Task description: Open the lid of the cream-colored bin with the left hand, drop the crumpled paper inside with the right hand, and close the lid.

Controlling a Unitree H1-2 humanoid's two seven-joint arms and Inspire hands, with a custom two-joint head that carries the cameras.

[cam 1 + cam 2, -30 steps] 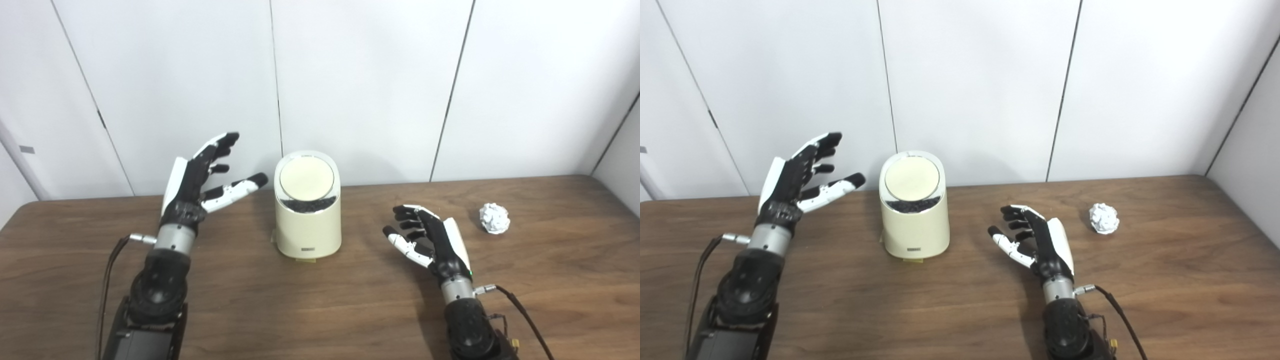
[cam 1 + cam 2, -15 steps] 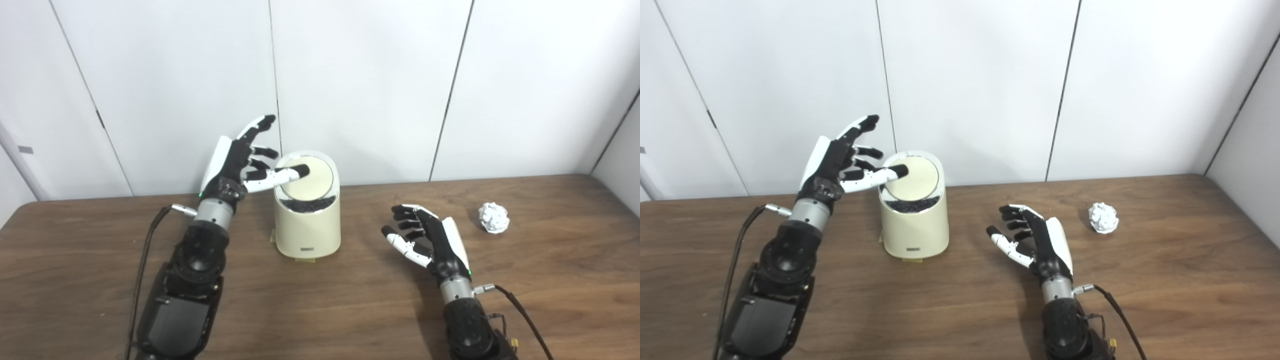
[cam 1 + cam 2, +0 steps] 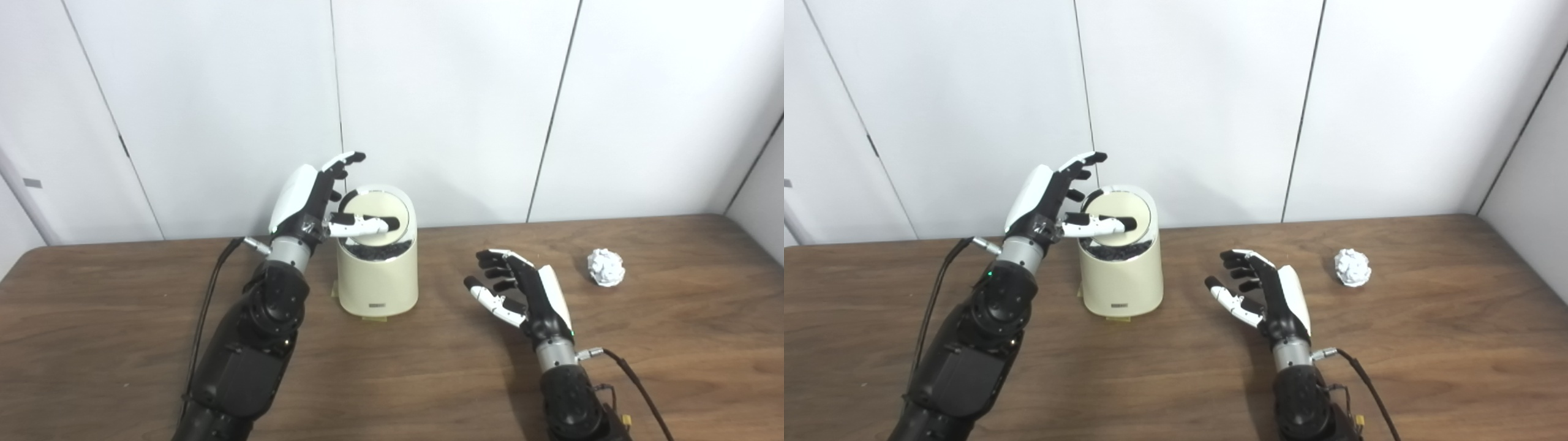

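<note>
The cream-colored bin (image 3: 376,278) stands at the table's back middle, its round lid (image 3: 383,207) tilted toward me and down. My left hand (image 3: 315,199) is open at the bin's upper left; its thumb lies across the front of the lid and its fingers (image 3: 343,164) reach up behind the rim. The crumpled white paper (image 3: 606,267) lies on the table at the right. My right hand (image 3: 520,297) is open and empty, palm facing left, between the bin and the paper.
The brown wooden table (image 3: 392,380) runs to white wall panels just behind the bin. A side wall closes in at the far right. Cables trail from both wrists.
My left hand has moved right and forward from beside the bin onto it, turning so the thumb now lies across the lid. My right hand has barely moved.
</note>
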